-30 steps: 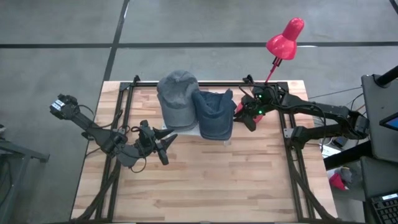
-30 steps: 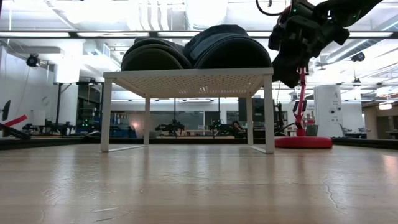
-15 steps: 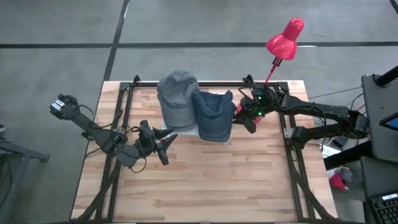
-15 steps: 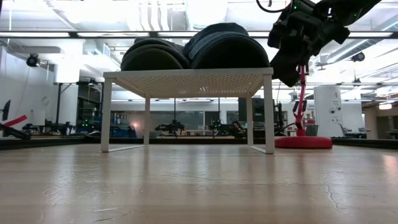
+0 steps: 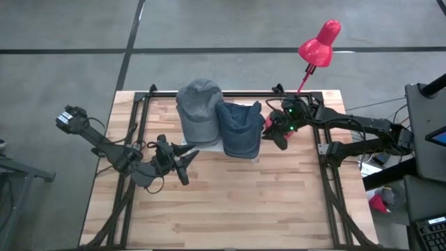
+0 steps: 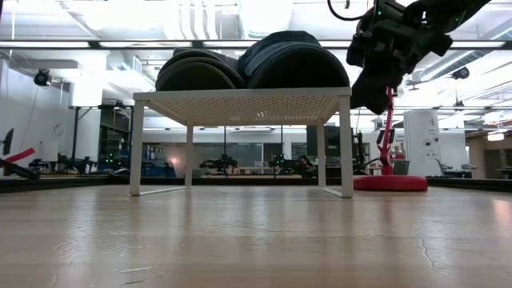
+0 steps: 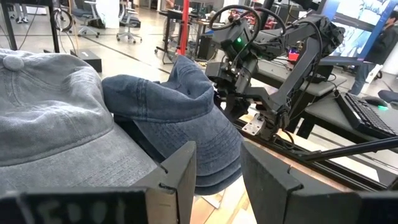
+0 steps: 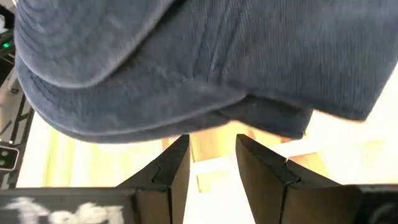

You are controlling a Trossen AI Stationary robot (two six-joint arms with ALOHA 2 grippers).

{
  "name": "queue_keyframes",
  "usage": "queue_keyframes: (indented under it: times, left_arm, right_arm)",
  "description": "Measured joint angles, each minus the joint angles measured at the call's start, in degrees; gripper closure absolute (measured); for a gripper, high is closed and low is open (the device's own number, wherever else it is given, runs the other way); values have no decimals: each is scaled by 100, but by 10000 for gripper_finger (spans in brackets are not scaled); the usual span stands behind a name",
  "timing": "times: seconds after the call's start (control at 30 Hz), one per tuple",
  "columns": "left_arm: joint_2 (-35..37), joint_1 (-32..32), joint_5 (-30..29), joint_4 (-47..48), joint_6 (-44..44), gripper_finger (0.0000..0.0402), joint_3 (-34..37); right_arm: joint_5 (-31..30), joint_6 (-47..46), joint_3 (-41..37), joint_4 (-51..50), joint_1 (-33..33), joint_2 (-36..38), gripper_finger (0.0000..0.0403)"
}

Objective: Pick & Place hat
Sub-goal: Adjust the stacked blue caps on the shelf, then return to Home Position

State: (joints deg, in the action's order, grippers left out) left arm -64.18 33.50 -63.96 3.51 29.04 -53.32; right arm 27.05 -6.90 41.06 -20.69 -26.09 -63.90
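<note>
Two stacks of caps lie side by side on a white rack (image 5: pixel 203 148) (image 6: pixel 240 96). The grey stack (image 5: pixel 198 104) (image 7: pixel 50 118) is toward the table's left and the blue denim stack (image 5: pixel 239 128) (image 7: pixel 180 109) (image 8: pixel 186 62) toward its right. My right gripper (image 5: pixel 277 134) (image 6: pixel 373 80) (image 8: pixel 211 158) is open and sits just right of the blue stack at rack height, its fingers beside the stack's edge without touching it. My left gripper (image 5: pixel 188 162) (image 7: pixel 217 171) is open, near the rack's near-left corner, pointing at the caps.
A red desk lamp (image 5: pixel 319 43) stands at the table's far right, its base (image 6: pixel 390 182) behind my right gripper. Black frame rails (image 5: pixel 327 167) run along the table's left and right sides. Bare wooden tabletop (image 5: pixel 230 202) stretches from the rack to the near edge.
</note>
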Motion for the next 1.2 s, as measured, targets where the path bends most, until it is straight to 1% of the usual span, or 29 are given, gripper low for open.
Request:
queue_keyframes:
  times: [0.4,0.63,0.8,1.03,1.1,1.2]
  left_arm:
    - [0,0,2,0,-60,273,0]
    - [0,41,2,170,-64,273,2]
    - [80,157,-96,391,44,273,7]
    - [249,560,-845,839,299,273,9]
    - [251,664,-1027,1064,527,273,9]
    - [251,737,-1114,1526,1092,273,11]
  right_arm:
    - [-2,53,-2,-384,0,9,275]
    - [-4,275,-2,-1198,-4,173,275]
    - [-1,455,-3,-1584,-4,637,275]
    - [-2,835,-2,-1691,-4,1646,275]
    - [-2,866,-2,-1689,-4,1911,275]
    - [-3,974,-3,-1689,-4,2232,274]
